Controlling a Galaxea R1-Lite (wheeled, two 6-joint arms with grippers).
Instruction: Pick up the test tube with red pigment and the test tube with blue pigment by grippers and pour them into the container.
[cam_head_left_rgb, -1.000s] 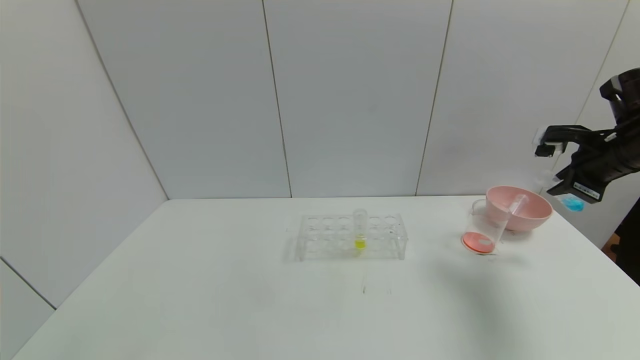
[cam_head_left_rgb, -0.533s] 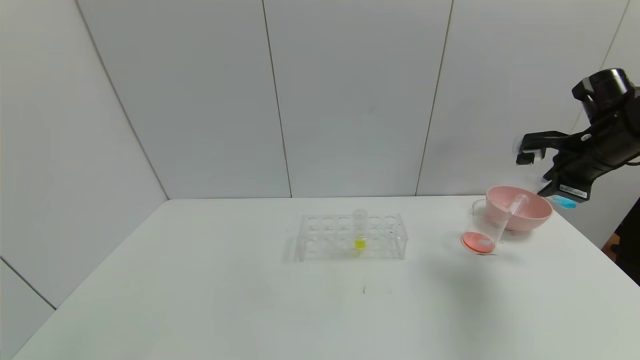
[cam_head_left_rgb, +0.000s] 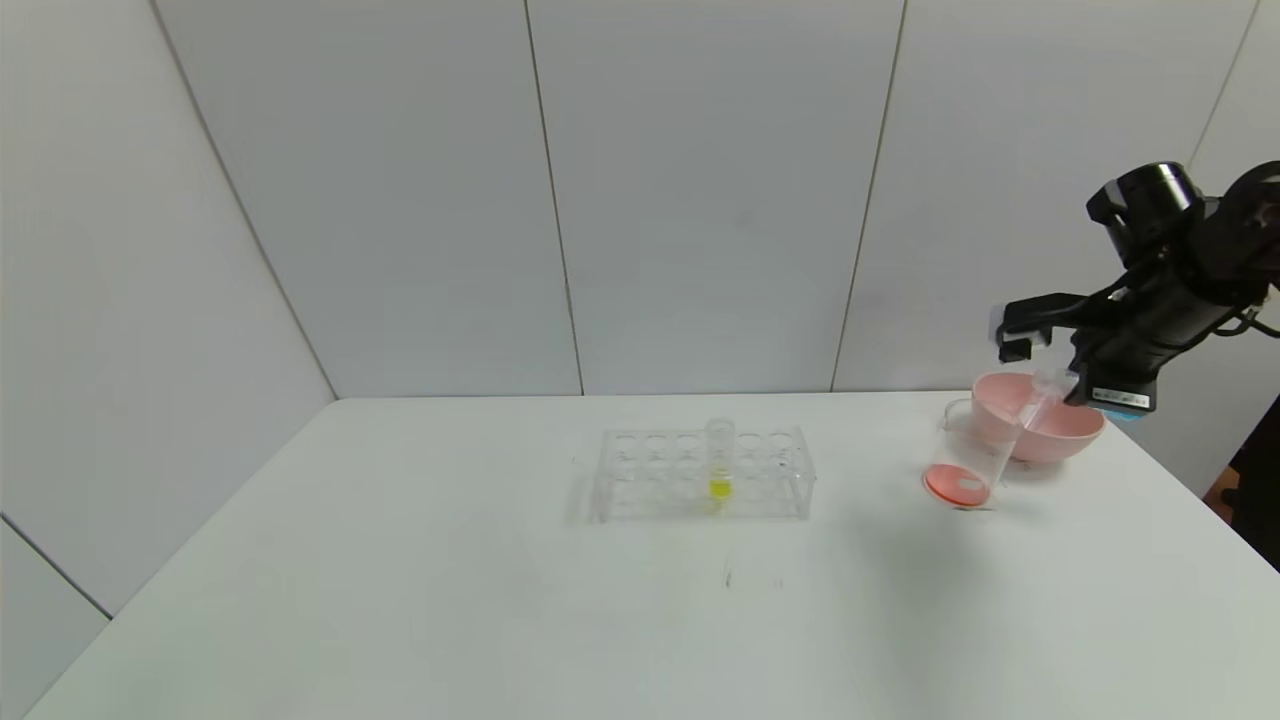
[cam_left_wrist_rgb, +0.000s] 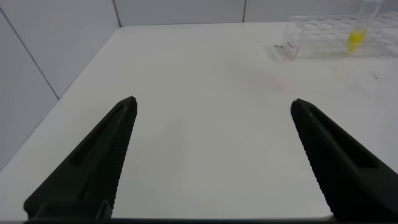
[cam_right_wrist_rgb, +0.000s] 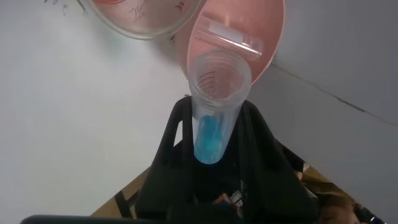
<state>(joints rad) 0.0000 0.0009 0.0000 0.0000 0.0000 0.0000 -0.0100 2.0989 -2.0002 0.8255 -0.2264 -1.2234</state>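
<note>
R hand (cam_head_left_rgb: 1065, 375) clamped on blue-pigment tube (cam_right_wrist_rgb: 214, 109), above pink bowl (cam_head_left_rgb: 1040, 415). Beaker (cam_head_left_rgb: 965, 460) w/ red pigment sits just fwd-left of hand on tabletop (cam_head_left_rgb: 500, 600); tube mouth points that way. L hand (cam_left_wrist_rgb: 211, 155) wide open, far off.

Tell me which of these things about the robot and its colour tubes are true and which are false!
1. The right tool holds the tube with blue pigment. True.
2. The yellow tube lies flat on the table. False: it stands upright in the clear rack.
3. The beaker has red pigment at its bottom. True.
4. The left tool is squeezing a tube. False: it is open and empty.
5. The pink bowl sits beside the rack. False: it sits beside the beaker, far from the rack.
</note>
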